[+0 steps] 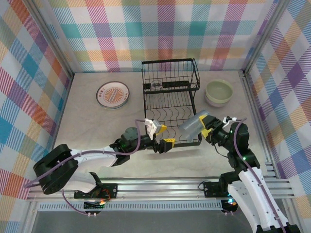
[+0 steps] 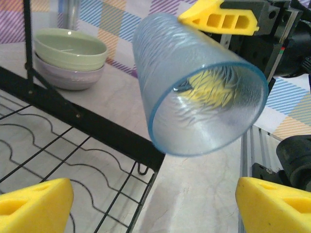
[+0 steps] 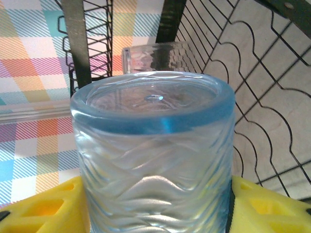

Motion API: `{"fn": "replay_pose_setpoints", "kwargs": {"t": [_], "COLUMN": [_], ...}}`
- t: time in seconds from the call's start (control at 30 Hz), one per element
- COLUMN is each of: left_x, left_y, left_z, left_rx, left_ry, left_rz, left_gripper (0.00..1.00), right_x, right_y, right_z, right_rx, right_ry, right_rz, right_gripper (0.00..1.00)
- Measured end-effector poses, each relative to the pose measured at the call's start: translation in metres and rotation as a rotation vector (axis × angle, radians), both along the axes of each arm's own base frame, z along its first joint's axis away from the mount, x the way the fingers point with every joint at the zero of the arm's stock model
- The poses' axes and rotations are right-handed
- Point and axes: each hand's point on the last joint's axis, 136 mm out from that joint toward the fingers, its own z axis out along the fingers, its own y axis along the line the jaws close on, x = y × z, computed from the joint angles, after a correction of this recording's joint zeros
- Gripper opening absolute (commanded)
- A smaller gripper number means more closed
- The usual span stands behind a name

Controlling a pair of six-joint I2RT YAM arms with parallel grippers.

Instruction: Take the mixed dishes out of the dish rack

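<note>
A bluish glass tumbler [image 1: 192, 125] is pinched by the right gripper [image 1: 208, 127]. It is held on a slant over the front right corner of the dish rack [image 1: 144, 97]. Its open mouth is turned toward the left gripper [image 1: 164, 135]. In the right wrist view a yellow pad [image 3: 39, 208] is seen on each side of the glass wall. The left gripper is spread wide with nothing between its pads, and it is placed at the front edge of the rack, near the mouth of the glass.

The step looks like one of two things: a hand-over, or a carry out to the bare table [image 1: 97, 136].

The glass is round, so it is likely to slip. The pinch should be kept firm. The glass should be lifted clear of the black wires before it is moved sideways. If it is passed across, the left pads should be closed round its wall before the right pinch is let go. It should be turned upright before it is set down, well apart from the stacked bowls [image 1: 218, 92] and the orange plate [image 1: 112, 94].

A second tumbler [image 1: 156, 86] is seen in the raised basket, not yet unloaded.
</note>
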Motion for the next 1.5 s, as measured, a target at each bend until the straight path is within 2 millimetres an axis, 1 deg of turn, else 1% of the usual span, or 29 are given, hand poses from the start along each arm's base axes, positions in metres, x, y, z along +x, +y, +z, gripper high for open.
{"fn": "replay_pose_setpoints", "kwargs": {"t": [0.13,0.3,0.4,0.5,0.57,0.73,0.9,1.1,1.23,1.33,1.5], "left_x": [-0.003,-0.002,0.001,0.004,0.007,0.011,0.013,0.014,0.013,0.016,0.016], "left_y": [-0.015,-0.027,-0.031,-0.034,-0.035,-0.038,-0.04,-0.045,-0.048,-0.047,-0.047], "left_z": [0.003,0.005,0.006,0.006,0.005,0.003,0.002,0.0,0.002,0.001,0.001], "left_rx": [-0.006,-0.006,-0.005,-0.01,-0.008,0.005,0.017,0.023,0.012,0.008,0.0], "left_ry": [-0.019,-0.038,-0.043,-0.053,-0.057,-0.071,-0.087,-0.091,-0.077,-0.061,-0.04], "left_rz": [-0.038,-0.053,-0.042,-0.029,-0.016,0.006,0.02,0.02,0.012,0.029,0.032], "left_gripper": [0.81,0.76,0.72,0.65,0.6,0.51,0.45,0.28,0.11,0.0,0.0], "right_x": [-0.009,-0.016,-0.019,-0.021,-0.022,-0.025,-0.026,-0.026,-0.026,-0.026,-0.026], "right_y": [0.001,0.002,0.003,0.004,0.004,0.005,0.006,0.005,0.004,0.005,0.005], "right_z": [-0.006,-0.009,-0.014,-0.016,-0.016,-0.013,-0.015,-0.017,-0.016,-0.016,-0.018], "right_rx": [0.023,0.053,0.066,0.077,0.085,0.099,0.11,0.113,0.114,0.119,0.129], "right_ry": [0.028,0.037,0.051,0.057,0.062,0.055,0.064,0.068,0.065,0.068,0.075], "right_rz": [0.007,0.017,0.023,0.026,0.025,0.032,0.035,0.031,0.027,0.029,0.028], "right_gripper": [0.46,0.46,0.46,0.46,0.46,0.46,0.46,0.46,0.46,0.46,0.47]}}
